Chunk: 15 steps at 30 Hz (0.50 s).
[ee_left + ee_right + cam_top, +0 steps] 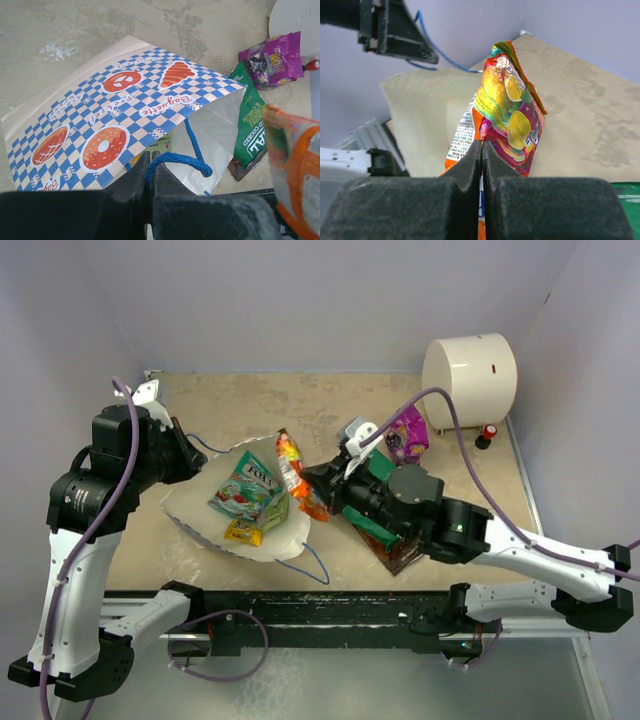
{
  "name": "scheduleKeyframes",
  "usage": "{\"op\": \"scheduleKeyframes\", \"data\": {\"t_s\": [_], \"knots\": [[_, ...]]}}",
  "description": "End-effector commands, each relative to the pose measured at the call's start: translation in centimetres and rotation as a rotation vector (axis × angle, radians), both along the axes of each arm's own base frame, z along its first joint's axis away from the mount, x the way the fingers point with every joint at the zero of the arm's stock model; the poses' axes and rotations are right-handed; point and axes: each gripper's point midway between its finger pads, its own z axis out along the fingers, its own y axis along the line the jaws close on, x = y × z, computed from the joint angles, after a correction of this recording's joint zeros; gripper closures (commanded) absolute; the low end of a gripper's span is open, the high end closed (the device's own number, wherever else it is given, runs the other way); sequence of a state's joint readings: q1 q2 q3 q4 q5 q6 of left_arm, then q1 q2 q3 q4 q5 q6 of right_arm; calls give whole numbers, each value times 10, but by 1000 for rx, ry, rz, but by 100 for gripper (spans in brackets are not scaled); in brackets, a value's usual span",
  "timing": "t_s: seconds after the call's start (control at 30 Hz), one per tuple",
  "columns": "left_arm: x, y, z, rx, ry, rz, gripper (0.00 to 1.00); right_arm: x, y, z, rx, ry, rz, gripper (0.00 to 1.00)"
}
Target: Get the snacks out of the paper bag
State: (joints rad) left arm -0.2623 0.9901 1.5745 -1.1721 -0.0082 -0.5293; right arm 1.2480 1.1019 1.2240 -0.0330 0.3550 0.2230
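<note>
In right gripper (481, 146), one chip bag (509, 107).

walls (300, 300): pale lilac, three sides | table (250, 405): mottled beige, perhaps worn | light: even

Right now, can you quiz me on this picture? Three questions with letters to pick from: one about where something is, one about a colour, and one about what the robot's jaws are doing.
1. Where is the magenta pouch?
A. held in the left jaws
B. lying beside the cream cylinder
C. on top of an arm's base

2. What colour is the paper bag's cord handle?
A. blue
B. red
C. yellow

3. What are the right jaws doing?
A. wide open and empty
B. shut on a spoon
C. shut on the red-orange chip bag

Answers:
1 B: the top view shows the pouch right next to the cylinder.
2 A: the left wrist view shows a blue cord pinched in the left jaws.
3 C: the right wrist view shows the jaws closed on the chip bag's middle.
</note>
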Motion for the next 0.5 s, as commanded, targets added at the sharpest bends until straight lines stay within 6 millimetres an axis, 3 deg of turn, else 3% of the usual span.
{"op": "scheduleKeyframes", "data": {"t_s": [0.0, 0.13, 0.27, 0.47], "knots": [[4, 1, 7, 15, -44, -8, 100, 32, -46, 33, -48, -86, -225, 100], [3, 2, 10, 14, -50, -7, 100, 68, -85, 23, -98, -50, -425, 100], [1, 3, 12, 17, -52, -5, 100, 98, -120, -11, -199, 23, -570, 100], [-1, 4, 15, 19, -59, -2, 100, 119, -130, -67, -419, -31, -522, 100]]}}
